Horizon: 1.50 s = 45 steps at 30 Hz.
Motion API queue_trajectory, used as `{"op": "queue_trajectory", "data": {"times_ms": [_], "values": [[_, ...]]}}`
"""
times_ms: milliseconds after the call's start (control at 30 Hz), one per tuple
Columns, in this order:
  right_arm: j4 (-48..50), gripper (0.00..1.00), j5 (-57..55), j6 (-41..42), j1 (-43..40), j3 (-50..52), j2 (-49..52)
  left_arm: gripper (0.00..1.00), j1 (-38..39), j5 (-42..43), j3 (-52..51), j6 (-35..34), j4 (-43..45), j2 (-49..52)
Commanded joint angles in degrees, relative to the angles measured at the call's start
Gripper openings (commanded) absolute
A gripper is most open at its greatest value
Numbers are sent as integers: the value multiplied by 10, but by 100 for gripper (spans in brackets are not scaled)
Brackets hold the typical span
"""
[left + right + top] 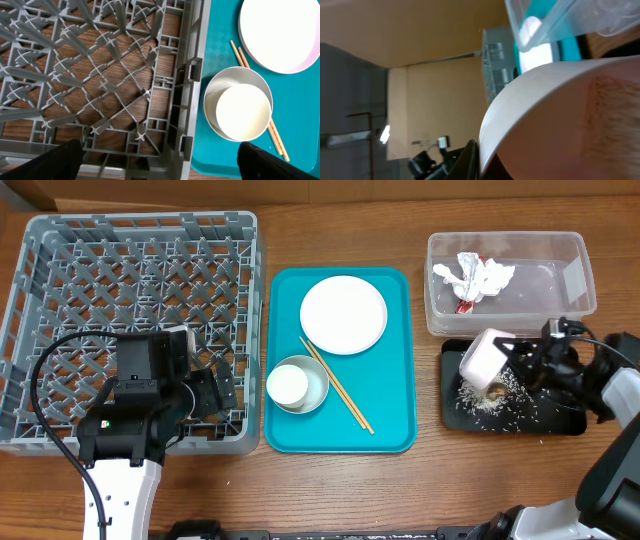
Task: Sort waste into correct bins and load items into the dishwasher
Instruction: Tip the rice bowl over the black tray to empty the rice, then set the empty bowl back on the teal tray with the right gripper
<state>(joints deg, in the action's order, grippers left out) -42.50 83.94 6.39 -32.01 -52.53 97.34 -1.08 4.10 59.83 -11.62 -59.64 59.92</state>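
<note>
We saw napkin (478, 277) and sauce packet (466, 306) in the clear tub (586, 280) upper right, our right gripper (515, 365) clamping the pink bowl (483, 358) over the black tray's (570, 428) rice (500, 406), our left gripper (162, 161) gaping above the rack (60, 240), plate (343, 314) and chopsticks (340, 390) not yet loaded.

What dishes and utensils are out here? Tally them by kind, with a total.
Plate: 1
Bowls: 2, the grey bowl on the teal tray and the white bowl tipped over the black tray
Cup: 1, sitting inside the grey bowl
Chopsticks: 2
Total: 6
</note>
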Motion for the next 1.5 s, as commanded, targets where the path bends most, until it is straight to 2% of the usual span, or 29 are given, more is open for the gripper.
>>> {"op": "queue_trajectory", "data": {"times_ms": [0, 400, 733, 800, 833, 933, 1167, 1333, 1467], "values": [[-8, 4, 60, -1, -16, 5, -11, 100, 4, 2, 11, -2, 1, 0], [-10, 4, 60, 101, -35, 5, -11, 100, 4, 2, 11, -1, 0, 0], [-5, 4, 60, 96, -35, 5, -11, 100, 4, 2, 11, -1, -1, 0], [0, 4, 58, 66, -33, 4, -11, 100, 4, 2, 11, -1, -1, 0], [3, 4, 43, 44, -30, 4, -11, 100, 4, 2, 11, -1, -1, 0], [-35, 4, -110, 11, -13, -7, -16, 100, 4, 2, 11, -1, -1, 0], [-205, 4, -198, -132, 57, -123, -45, 99, 4, 2, 11, -1, -2, 0], [-244, 4, -311, -144, 143, -203, -69, 100, 4, 2, 11, -1, -1, 0], [-237, 4, -401, -143, 240, -216, -69, 100, 4, 2, 11, -2, -1, 0]]}}
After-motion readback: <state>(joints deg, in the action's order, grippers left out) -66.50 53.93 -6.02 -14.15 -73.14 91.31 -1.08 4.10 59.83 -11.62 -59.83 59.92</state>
